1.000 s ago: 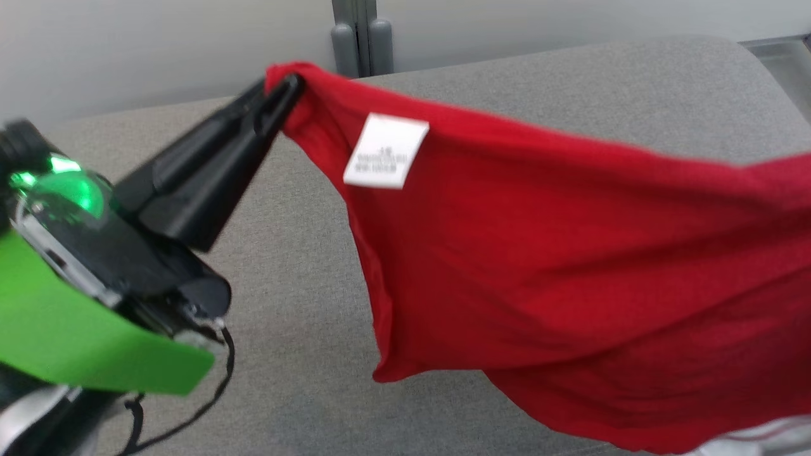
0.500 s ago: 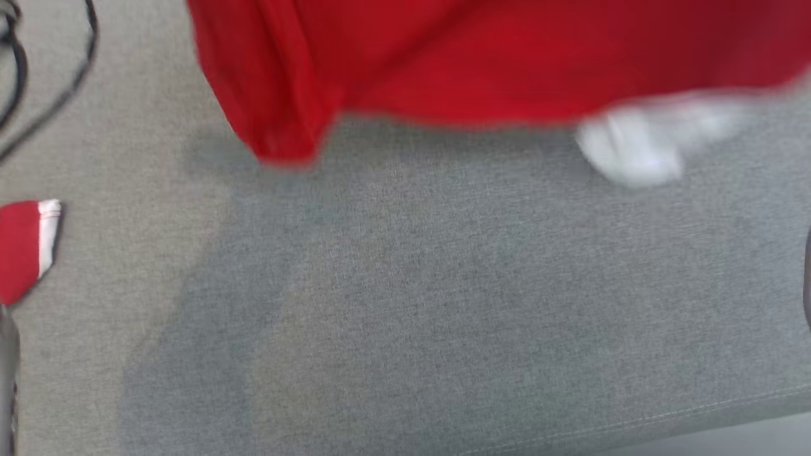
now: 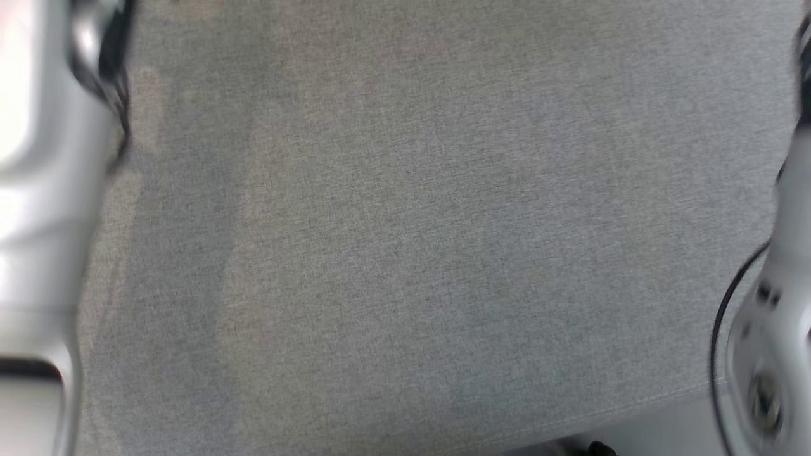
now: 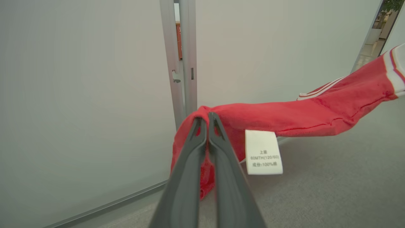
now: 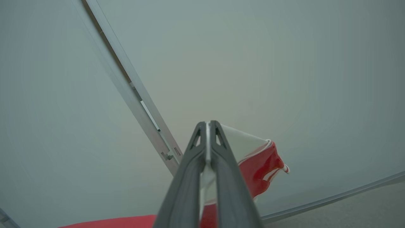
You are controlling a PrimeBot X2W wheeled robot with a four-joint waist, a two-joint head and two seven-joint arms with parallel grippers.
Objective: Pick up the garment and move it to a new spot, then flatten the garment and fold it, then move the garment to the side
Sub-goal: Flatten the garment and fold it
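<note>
The garment [image 4: 300, 117] is red with white striped trim and a white care label [image 4: 263, 152]. It hangs in the air above the grey surface. My left gripper [image 4: 207, 118] is shut on a bunched red edge of it, and the cloth stretches away to the right. My right gripper [image 5: 208, 126] is shut on a white-trimmed part of the garment [image 5: 259, 164], with red cloth folded beside its fingers. In the head view, pale blurred parts of my left arm [image 3: 38, 209] and right arm [image 3: 776, 316] flank the grey fabric surface [image 3: 412, 221].
A pale wall with a grey metal post [image 4: 182, 60] stands behind the surface. An open doorway [image 4: 381, 28] shows at the far right of the left wrist view. The surface's front edge [image 3: 602, 415] runs along the bottom of the head view.
The head view has swung downward, so the garment and the left gripper have left it; the picture now holds bare grey surface between my two forearms.
</note>
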